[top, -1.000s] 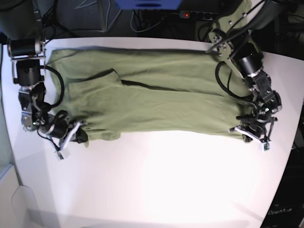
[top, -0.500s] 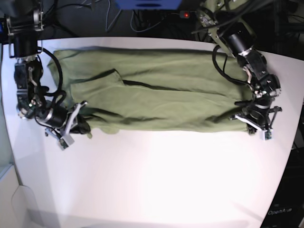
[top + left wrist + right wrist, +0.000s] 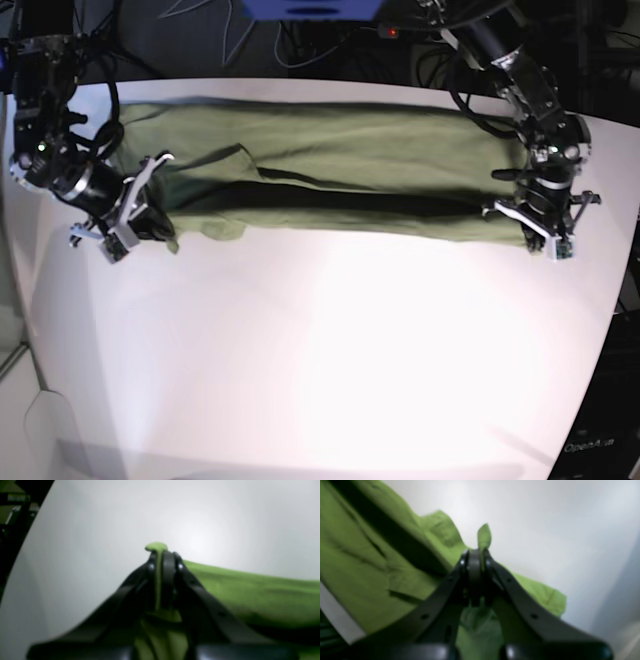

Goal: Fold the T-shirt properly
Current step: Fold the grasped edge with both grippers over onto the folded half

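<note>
The olive-green T-shirt (image 3: 330, 160) lies stretched across the far half of the white table (image 3: 330, 350), its near edge lifted and folding back over itself. My left gripper (image 3: 540, 228) on the base view's right is shut on the shirt's near right corner; in the left wrist view the jaws (image 3: 162, 555) pinch a green fold (image 3: 156, 547). My right gripper (image 3: 150, 225) on the base view's left is shut on the near left corner; the right wrist view shows its tips (image 3: 475, 555) clamping green cloth (image 3: 484, 536). The white tag is hidden.
Dark cables and a power strip with a red light (image 3: 392, 32) lie behind the table's far edge. The table's curved left edge (image 3: 20, 330) and right edge (image 3: 620, 300) are close to both arms.
Both grippers have moved toward the far side of the table, carrying the shirt's near edge with them. The visible shirt area has become narrower front to back.
</note>
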